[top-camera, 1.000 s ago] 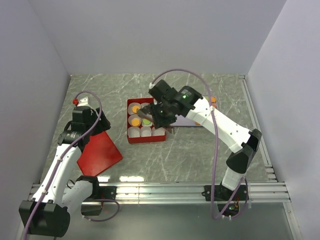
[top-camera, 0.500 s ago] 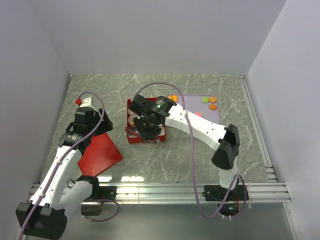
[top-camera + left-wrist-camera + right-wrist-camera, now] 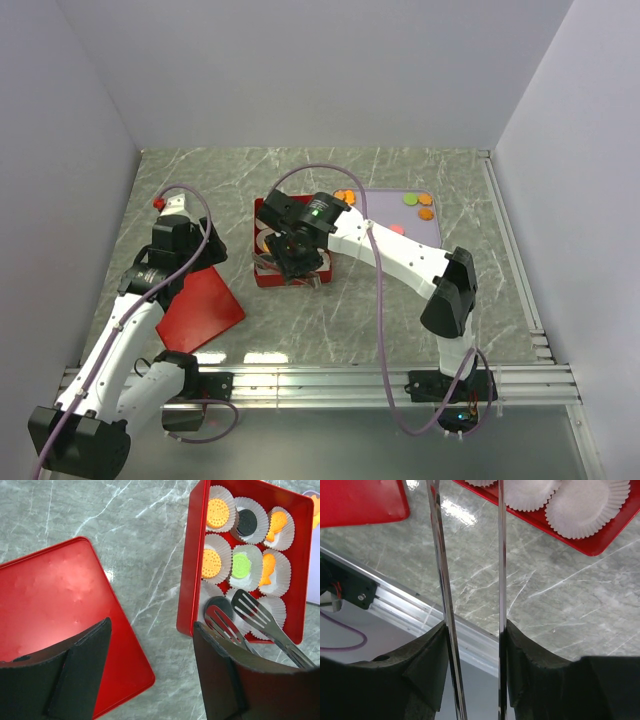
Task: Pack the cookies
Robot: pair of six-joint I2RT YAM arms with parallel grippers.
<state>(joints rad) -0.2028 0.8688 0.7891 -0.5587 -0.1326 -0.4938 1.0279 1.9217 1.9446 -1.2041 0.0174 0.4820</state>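
A red box [image 3: 192, 565] holds white paper cups with cookies: round orange [image 3: 217, 512], black [image 3: 246, 522], green [image 3: 241, 565] and orange fish shapes [image 3: 277, 522]. My right gripper [image 3: 298, 250] is part open around metal tongs [image 3: 240, 615], whose arms run between its fingers in the right wrist view [image 3: 440, 580]. The tong tips reach into the box's near-left cup, at a black cookie [image 3: 223, 605]. More cookies lie on the purple mat [image 3: 400, 215]: orange [image 3: 345, 197], green [image 3: 410, 199]. My left gripper [image 3: 150, 670] is open and empty, over bare table between lid and box.
The red square lid [image 3: 200, 305] lies flat left of the box, also in the left wrist view [image 3: 55, 610]. Empty paper cups [image 3: 585, 505] fill the box's near row but for the black cookie at its left. An aluminium rail [image 3: 320, 380] runs along the table's near edge. White walls enclose three sides.
My right arm swung left from the box's right side to its near-left corner with the tongs, uncovering the mat. It has barely moved in the last half second. The left arm shifted slightly.
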